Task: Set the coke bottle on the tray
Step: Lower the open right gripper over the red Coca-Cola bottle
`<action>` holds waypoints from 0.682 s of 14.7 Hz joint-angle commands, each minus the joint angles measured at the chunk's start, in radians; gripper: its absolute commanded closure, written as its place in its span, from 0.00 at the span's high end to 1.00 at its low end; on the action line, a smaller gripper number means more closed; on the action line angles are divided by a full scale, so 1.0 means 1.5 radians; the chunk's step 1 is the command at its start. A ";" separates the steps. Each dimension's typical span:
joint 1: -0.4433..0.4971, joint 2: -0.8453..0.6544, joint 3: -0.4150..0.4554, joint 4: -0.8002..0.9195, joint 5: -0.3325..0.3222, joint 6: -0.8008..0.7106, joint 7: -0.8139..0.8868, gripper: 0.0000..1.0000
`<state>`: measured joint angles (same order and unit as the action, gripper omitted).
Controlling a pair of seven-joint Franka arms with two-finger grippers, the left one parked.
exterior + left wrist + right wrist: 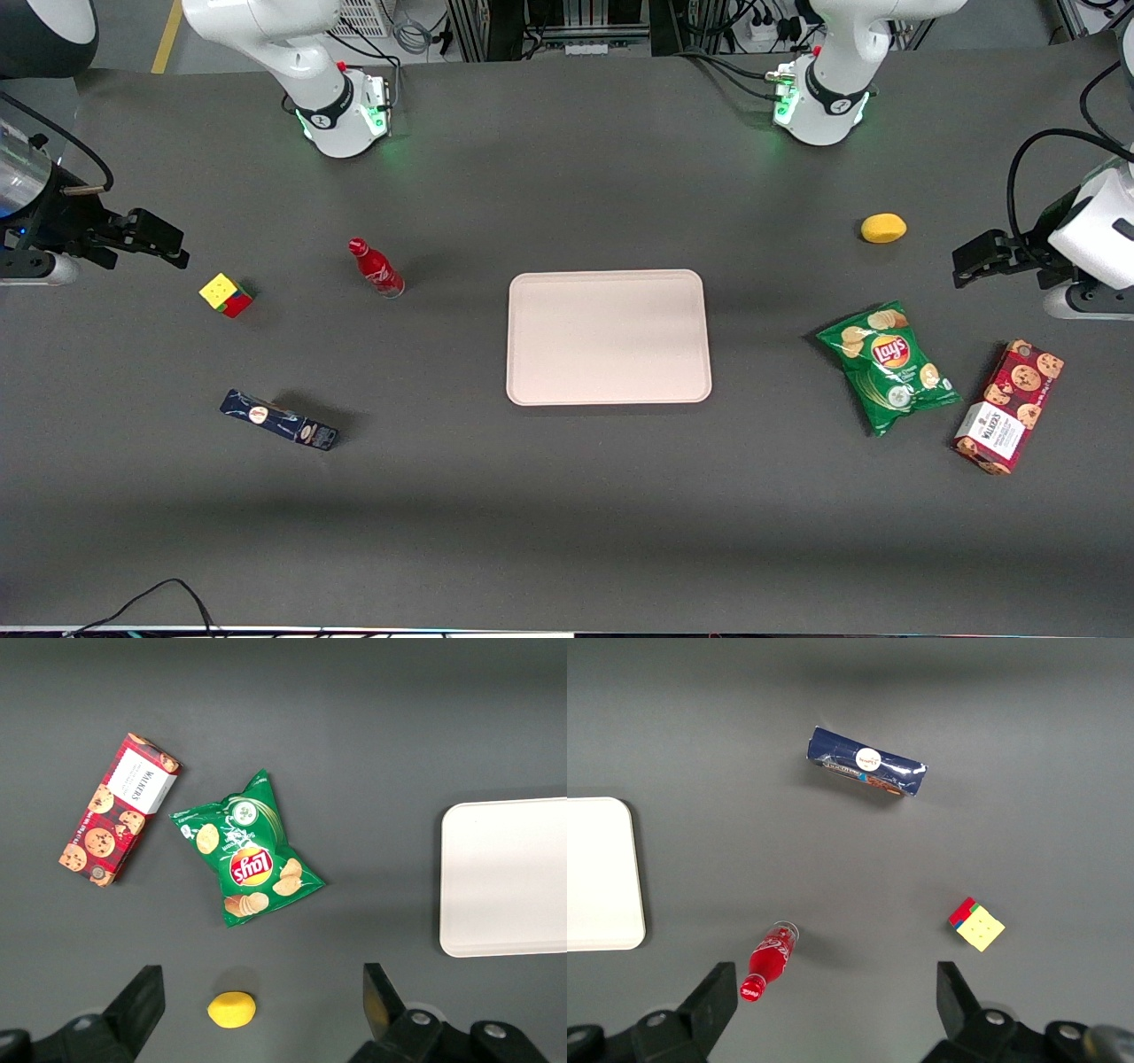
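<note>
The coke bottle is a small red bottle with a red cap. It stands upright on the dark table, beside the tray and toward the working arm's end. The tray is large, flat and pale pinkish-beige, with nothing on it, and lies at the table's middle. My right gripper hangs above the table at the working arm's end, well apart from the bottle. In the right wrist view the gripper is wide open and holds nothing. The bottle stands below it, close to one finger, with the tray's edge in view.
A colour cube sits between gripper and bottle. A dark blue box lies nearer the front camera. A lemon, a green chips bag and a red cookie box lie toward the parked arm's end.
</note>
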<state>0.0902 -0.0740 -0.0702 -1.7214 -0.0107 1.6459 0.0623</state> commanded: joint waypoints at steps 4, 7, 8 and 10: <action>0.002 0.009 0.002 0.015 0.002 -0.017 -0.002 1.00; 0.002 -0.006 0.030 -0.034 0.010 -0.018 0.002 1.00; 0.002 -0.017 0.041 -0.054 0.019 -0.016 0.022 1.00; 0.002 -0.043 0.063 -0.117 0.027 0.014 0.039 1.00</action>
<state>0.0936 -0.0738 -0.0173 -1.7759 0.0072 1.6246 0.0804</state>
